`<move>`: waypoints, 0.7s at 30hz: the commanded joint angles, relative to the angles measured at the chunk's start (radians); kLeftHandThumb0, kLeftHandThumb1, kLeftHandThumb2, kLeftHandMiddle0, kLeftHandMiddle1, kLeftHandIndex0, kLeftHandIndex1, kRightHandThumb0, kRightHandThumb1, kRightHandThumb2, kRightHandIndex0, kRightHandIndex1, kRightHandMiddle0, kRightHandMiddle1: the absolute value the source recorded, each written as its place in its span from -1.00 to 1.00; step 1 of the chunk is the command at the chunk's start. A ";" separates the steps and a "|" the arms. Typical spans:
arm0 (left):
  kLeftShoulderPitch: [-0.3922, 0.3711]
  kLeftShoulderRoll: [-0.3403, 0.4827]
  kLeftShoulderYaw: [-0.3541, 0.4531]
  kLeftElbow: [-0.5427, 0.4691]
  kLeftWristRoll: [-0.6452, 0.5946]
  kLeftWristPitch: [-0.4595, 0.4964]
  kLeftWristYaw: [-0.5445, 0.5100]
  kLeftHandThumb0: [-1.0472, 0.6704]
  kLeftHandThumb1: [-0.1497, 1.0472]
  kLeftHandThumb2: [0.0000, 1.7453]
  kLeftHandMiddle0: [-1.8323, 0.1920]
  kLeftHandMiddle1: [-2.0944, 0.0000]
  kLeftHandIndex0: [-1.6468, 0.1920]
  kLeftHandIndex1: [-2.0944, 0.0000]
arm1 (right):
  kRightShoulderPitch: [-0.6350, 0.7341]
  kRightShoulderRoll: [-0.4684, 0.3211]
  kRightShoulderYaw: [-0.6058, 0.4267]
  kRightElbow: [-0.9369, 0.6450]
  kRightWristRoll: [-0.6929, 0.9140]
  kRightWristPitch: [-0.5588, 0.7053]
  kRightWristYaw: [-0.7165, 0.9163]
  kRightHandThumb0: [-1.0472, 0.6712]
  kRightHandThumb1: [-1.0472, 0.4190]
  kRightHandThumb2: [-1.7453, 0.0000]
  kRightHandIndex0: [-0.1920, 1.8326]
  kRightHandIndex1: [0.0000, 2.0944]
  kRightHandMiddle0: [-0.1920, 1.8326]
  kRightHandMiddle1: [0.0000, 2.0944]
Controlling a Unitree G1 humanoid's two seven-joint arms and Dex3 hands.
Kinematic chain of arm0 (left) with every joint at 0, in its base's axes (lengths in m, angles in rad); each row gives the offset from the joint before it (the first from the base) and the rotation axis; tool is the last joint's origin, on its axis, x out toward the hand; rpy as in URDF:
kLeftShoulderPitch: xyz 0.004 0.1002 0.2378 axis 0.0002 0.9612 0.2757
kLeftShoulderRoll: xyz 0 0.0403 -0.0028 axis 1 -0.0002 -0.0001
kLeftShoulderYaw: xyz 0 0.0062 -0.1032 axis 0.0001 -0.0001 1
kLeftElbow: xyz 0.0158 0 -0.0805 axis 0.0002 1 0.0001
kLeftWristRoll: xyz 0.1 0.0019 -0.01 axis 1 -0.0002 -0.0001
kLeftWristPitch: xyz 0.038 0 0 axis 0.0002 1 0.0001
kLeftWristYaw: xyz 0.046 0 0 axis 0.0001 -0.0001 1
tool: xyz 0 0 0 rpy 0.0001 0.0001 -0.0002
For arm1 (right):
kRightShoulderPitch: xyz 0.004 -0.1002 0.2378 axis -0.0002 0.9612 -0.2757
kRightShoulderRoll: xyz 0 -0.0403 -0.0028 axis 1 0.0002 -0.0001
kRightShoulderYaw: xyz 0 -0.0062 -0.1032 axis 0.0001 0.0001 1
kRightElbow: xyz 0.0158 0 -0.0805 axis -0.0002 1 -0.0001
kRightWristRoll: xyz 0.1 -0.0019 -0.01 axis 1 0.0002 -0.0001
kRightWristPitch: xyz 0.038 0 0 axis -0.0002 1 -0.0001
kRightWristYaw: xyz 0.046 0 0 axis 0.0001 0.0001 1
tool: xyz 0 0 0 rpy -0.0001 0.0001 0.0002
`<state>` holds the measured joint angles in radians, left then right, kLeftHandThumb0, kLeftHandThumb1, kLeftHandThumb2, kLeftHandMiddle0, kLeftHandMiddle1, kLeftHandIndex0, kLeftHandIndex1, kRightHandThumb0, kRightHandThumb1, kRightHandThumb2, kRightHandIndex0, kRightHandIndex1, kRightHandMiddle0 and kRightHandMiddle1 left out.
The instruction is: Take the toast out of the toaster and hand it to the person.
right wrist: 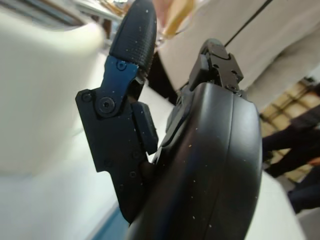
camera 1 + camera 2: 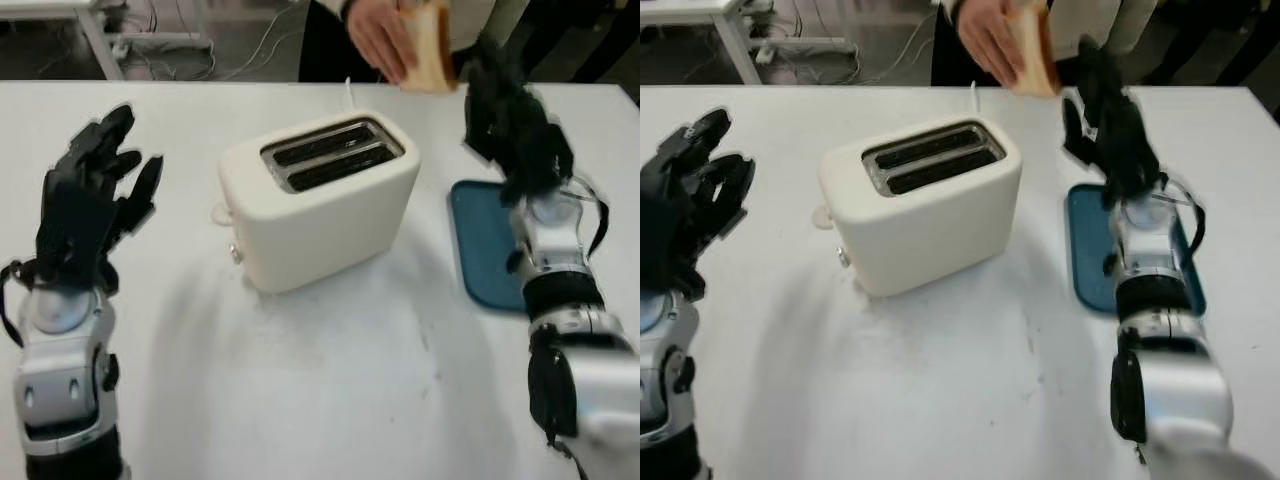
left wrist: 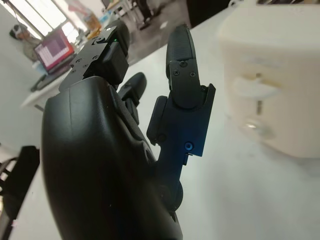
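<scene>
The cream toaster (image 2: 320, 200) stands mid-table with both slots empty. Beyond the table's far edge a person's hand (image 2: 378, 35) holds a slice of toast (image 2: 432, 50). My right hand (image 2: 505, 105) is raised just to the right of the toast, open, with nothing in its fingers. In the right wrist view the toast (image 1: 177, 15) shows past my black fingers (image 1: 135, 30). My left hand (image 2: 100, 180) is up on the left of the toaster, open and apart from it. The toaster's lever side (image 3: 272, 85) shows in the left wrist view.
A blue tray (image 2: 480, 245) lies on the white table (image 2: 330, 380) under my right forearm, right of the toaster. The person's torso (image 1: 220, 35) stands behind the far edge. Cables and table legs (image 2: 150, 40) sit on the floor at the back left.
</scene>
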<state>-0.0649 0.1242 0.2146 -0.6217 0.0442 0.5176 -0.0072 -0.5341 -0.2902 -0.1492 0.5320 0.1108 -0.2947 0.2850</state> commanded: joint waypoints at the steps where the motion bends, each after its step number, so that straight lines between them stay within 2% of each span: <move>1: 0.051 -0.018 -0.035 -0.004 0.024 -0.067 0.021 -0.51 0.79 -0.42 0.80 0.32 0.45 0.99 | 0.092 0.041 0.023 -0.103 0.017 0.031 0.000 -0.68 -0.83 0.05 -0.81 -1.00 -0.81 -1.00; 5: 0.100 -0.043 -0.074 0.031 0.045 -0.160 0.049 -0.54 0.79 -0.37 0.81 0.30 0.44 0.99 | 0.244 0.092 0.072 -0.282 -0.036 0.059 -0.050 -0.71 -0.83 -0.01 -0.81 -1.00 -0.81 -1.00; 10: 0.131 -0.074 -0.107 0.048 0.063 -0.222 0.078 -0.53 0.79 -0.33 0.81 0.31 0.45 1.00 | 0.382 0.129 0.124 -0.434 -0.091 0.089 -0.095 -0.70 -0.83 -0.05 -0.81 -1.00 -0.81 -1.00; 14: 0.161 -0.095 -0.131 0.075 0.045 -0.267 0.075 -0.53 0.79 -0.28 0.81 0.37 0.49 0.99 | 0.464 0.161 0.142 -0.483 -0.094 0.069 -0.120 -0.68 -0.83 -0.10 -0.81 -1.00 -0.80 -1.00; 21: 0.199 -0.143 -0.165 0.193 0.028 -0.443 0.085 -0.56 0.79 -0.23 0.81 0.41 0.51 1.00 | 0.594 0.190 0.156 -0.528 0.020 -0.001 -0.026 -0.60 -0.83 -0.04 -0.81 -1.00 -0.81 -1.00</move>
<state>0.1232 -0.0088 0.0565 -0.4479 0.0783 0.1118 0.0681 0.0354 -0.1089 0.0052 0.0130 0.1113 -0.2650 0.2511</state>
